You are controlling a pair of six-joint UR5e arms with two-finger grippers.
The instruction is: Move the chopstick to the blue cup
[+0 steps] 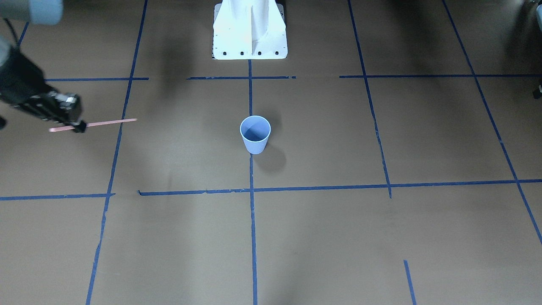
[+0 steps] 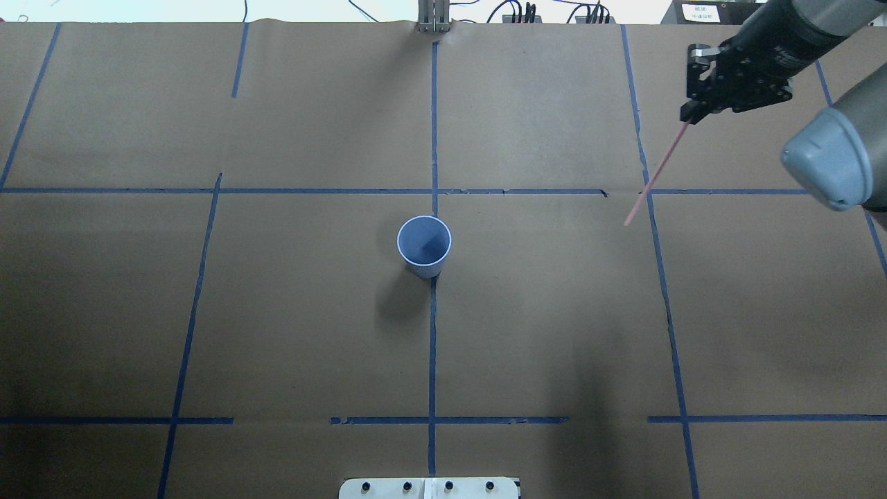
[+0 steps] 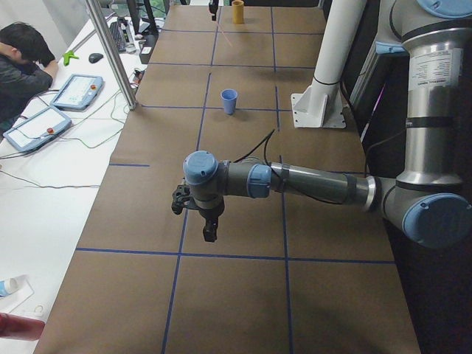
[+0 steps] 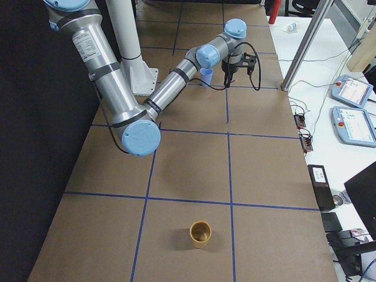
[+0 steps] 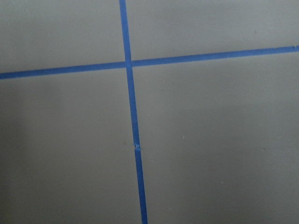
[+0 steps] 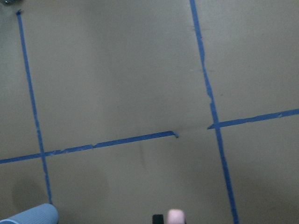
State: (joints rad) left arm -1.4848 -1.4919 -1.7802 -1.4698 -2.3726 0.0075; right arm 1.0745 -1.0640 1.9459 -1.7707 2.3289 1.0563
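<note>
Step in hand: carrying. The right fingers (image 1: pixel 78 126) are pinched shut on the chopstick (image 1: pixel 110 122), which looks lifted clear of the worktop (image 1: pixel 322 140).
Grip: the fingers clamp the chopstick near one end. A short stub shows behind them, and the long free part runs out from them toward the cup's side.
Blue cup (image 1: pixel 255 146): upright and empty, well apart from the right fingers, out beyond the chopstick's free tip.
Left fingers (image 3: pixel 209 230): these hang above the worktop, well apart from the right fingers and on the far side of the cup from them. Only the side view shows them, so I cannot tell whether they are wide or narrow.
Doing it well: bring the free tip over the rim, not the fingers themselves. Tilt the tip downward and lower it inside the cup before letting go.
Risk: the cup looks light, so a push against its wall may tip it. With the grip so far off-centre, the chopstick could also pivot between the fingers on the way.
</note>
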